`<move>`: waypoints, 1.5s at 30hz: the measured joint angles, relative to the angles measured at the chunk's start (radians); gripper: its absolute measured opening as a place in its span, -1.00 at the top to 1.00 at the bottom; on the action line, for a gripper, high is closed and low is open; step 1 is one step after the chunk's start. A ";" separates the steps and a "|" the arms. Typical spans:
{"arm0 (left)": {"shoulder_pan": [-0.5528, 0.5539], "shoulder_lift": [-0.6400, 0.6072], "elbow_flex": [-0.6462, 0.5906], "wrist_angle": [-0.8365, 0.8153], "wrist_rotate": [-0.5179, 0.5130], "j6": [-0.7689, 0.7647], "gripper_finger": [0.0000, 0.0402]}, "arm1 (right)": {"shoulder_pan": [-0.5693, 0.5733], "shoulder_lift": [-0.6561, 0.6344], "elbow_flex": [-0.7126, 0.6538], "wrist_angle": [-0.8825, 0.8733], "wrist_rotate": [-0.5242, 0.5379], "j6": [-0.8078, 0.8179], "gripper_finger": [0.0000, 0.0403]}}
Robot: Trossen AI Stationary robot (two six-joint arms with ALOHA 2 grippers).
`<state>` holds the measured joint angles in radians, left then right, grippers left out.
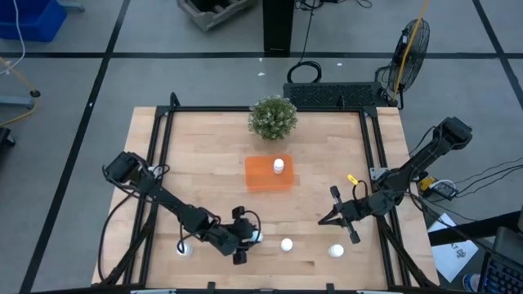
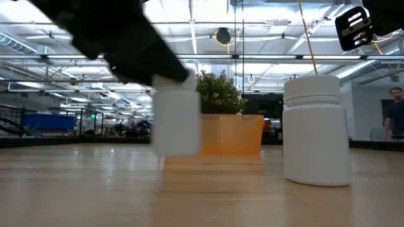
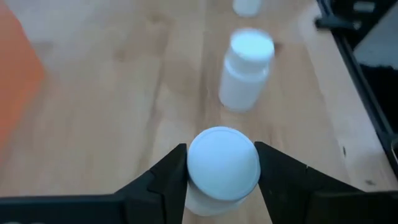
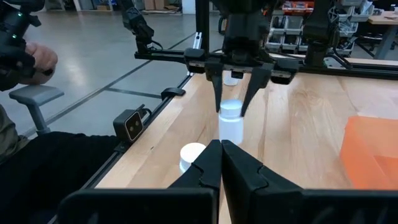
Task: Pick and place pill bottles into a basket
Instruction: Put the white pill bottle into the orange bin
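In the high view, the left gripper (image 1: pixel 249 238) is low over the front part of the table (image 1: pixel 204 163), and a pill bottle (image 1: pixel 256 237) sits between its fingers. The orange basket (image 1: pixel 263 178) lies near the middle of the table, in front of the green plant (image 1: pixel 273 117). One bottle (image 1: pixel 279 166) stands inside the basket, close to its far wall. Three other bottles stand on the wood along the front: one (image 1: pixel 185 247) beside the left arm, one (image 1: pixel 287 244) just right of the left gripper, and one (image 1: pixel 336 251) further right. The right gripper (image 1: pixel 328 219) waits above the right front part of the table.

In the low view, a dark arm comes down from the upper left to a white bottle (image 2: pixel 177 120), which looks lifted a little off the wood. Another bottle (image 2: pixel 316 130) stands close to the camera on the right. The basket (image 2: pixel 230 133) and the plant (image 2: pixel 219 92) are behind them.

In the left wrist view, the two fingers (image 3: pixel 165 180) press on both sides of the held bottle (image 3: pixel 222 163), under its round cap. A further bottle (image 3: pixel 245 68) stands ahead on the wood.

In the right wrist view, the right gripper's own fingers (image 4: pixel 208 165) are pressed together and hold nothing. Across the table, the left gripper (image 4: pixel 233 102) clamps its bottle (image 4: pixel 231 121). Another bottle (image 4: pixel 192 157) is nearer. A person's sleeve (image 4: pixel 18 37) shows at the edge.
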<state>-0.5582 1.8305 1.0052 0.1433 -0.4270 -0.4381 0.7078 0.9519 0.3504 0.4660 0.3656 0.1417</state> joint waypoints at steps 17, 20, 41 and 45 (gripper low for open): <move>0.301 -0.237 0.000 -0.142 0.014 0.260 0.16 | -0.001 0.000 -0.003 -0.014 0.004 0.000 0.98; 0.382 -0.264 0.000 -0.200 0.058 0.279 0.11 | -0.001 0.000 -0.003 -0.018 0.004 0.001 0.98; 0.728 -0.245 -0.169 0.027 0.393 0.225 0.16 | -0.002 0.000 -0.003 -0.028 0.004 0.016 0.98; 0.728 -0.245 -0.221 0.087 0.393 0.213 0.18 | -0.002 0.000 -0.003 -0.029 0.004 0.015 0.98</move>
<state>0.1696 1.5857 0.7840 0.2307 -0.0339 -0.2253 0.7059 0.9520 0.3477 0.4366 0.3698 0.1566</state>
